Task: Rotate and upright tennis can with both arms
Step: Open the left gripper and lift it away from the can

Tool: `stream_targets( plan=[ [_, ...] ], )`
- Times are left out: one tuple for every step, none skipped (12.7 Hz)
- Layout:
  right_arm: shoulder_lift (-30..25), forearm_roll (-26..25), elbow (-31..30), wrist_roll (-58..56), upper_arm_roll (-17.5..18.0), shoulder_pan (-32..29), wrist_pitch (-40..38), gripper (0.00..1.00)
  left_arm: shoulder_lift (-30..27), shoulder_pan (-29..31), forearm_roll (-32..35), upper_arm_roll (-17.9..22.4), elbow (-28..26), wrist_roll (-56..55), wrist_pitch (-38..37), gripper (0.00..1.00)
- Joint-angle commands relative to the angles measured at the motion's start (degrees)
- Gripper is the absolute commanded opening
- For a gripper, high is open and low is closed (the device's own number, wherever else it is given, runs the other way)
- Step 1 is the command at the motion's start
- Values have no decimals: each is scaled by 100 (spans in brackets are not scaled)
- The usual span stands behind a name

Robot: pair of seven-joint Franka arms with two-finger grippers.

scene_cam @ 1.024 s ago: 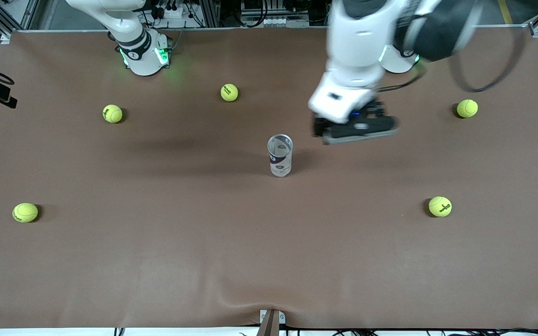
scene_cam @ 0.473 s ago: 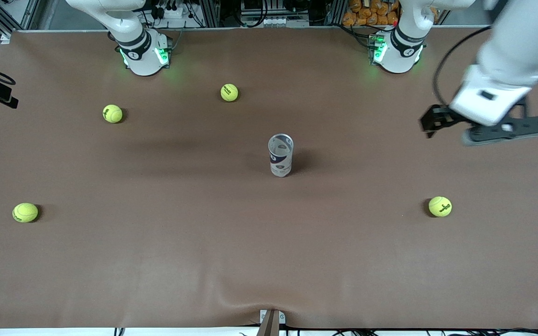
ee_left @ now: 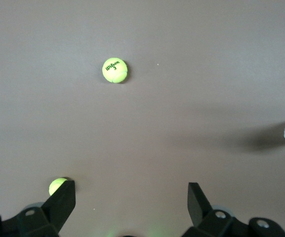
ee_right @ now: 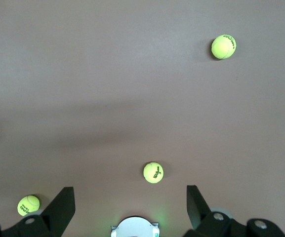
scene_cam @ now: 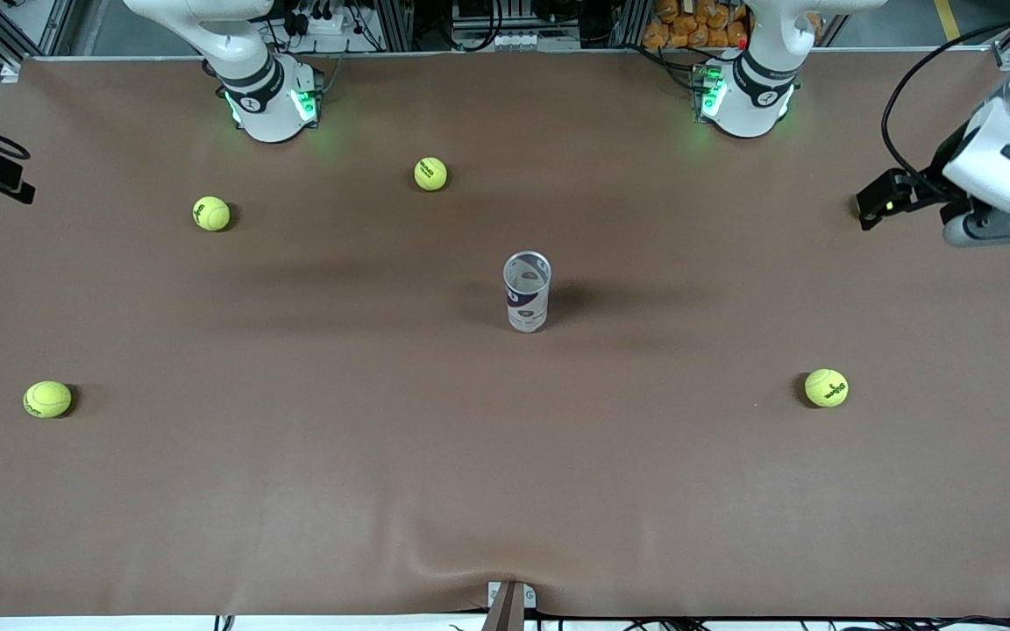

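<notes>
Clear plastic tennis can (scene_cam: pixel 526 292) is found upright at mid-bench, task judged complete, hence left gripper (ee_left: pixel 127 197) is still moving aloft and right gripper (ee_right: pixel 130 197) is parked aloft, jaws released.

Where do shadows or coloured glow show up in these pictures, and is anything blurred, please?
Front view: sharp throughout; the tennis can casts a soft shadow toward the left arm's end, and green light from the arm bases tints the brown table. Left wrist view: a long dim shadow leads to the can at the frame edge; the open left gripper looks soft. Right wrist view: faint broad shadows, crisp balls.
</notes>
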Motion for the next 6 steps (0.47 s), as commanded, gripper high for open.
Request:
stream_targets(
  plan=[
    [-8, 7, 45, 55, -11, 44, -49, 100, -405, 225, -189, -74, -449, 253, 175, 100],
    [-8, 7, 45, 55, -11, 44, -49, 100, -397, 243, -188, -65, -423, 288, 140, 100],
    [-8, 7, 45, 55, -11, 44, -49, 100, -362, 243, -171, -48, -344, 471, 70, 100],
    [-8, 7, 45, 63, -3, 44, -49, 100, -300, 252, -145, -47, -178, 621, 43, 100],
    [-8, 7, 45, 64, -11, 44, -40, 100, -230, 313, -145, -47, -37, 631, -88, 100],
    [-8, 15, 45, 64, -3, 53, -14, 100, -160, 331, -118, -47, 95, 631, -133, 100]
  ],
)
